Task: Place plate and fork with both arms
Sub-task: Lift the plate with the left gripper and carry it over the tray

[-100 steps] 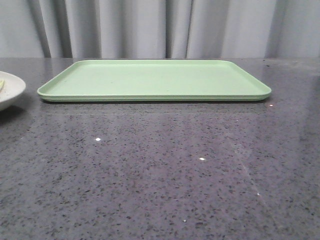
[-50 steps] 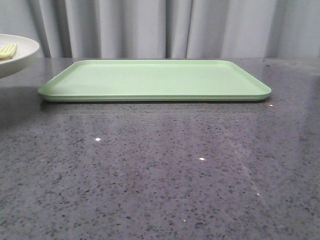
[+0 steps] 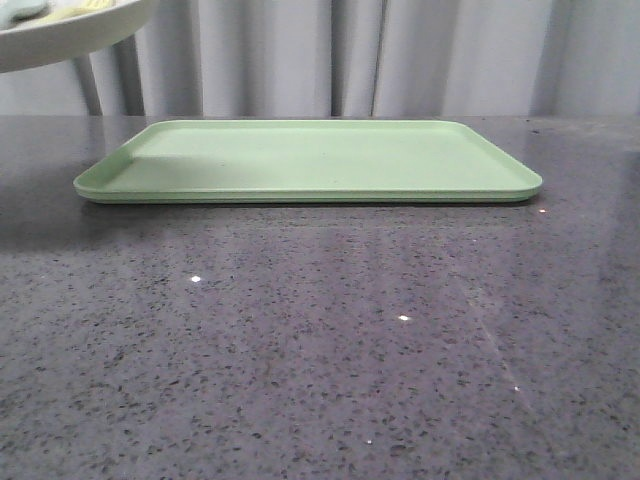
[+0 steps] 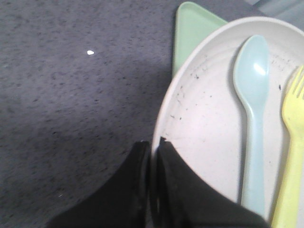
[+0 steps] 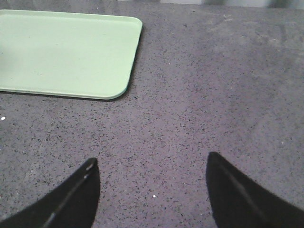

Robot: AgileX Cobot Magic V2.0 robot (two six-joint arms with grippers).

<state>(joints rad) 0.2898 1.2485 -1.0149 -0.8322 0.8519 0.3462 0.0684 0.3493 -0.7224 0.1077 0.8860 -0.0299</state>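
I see my left gripper [image 4: 151, 145] pinching the plate [image 4: 204, 123] by its rim above the tray [image 3: 310, 160]'s corner, the fork [image 4: 294, 152] inside; my right gripper [image 5: 151, 164] is spread wide.

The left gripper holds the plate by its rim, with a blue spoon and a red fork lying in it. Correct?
Not quite: the fork is yellow, not red, as the left wrist view shows. The left gripper does hold the plate by its rim, with the blue spoon inside.

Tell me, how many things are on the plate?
2. A pale blue spoon lies in the middle of the plate, and a yellow fork lies beside it, nearer the rim. Part of the plate is out of view, so more could be hidden.
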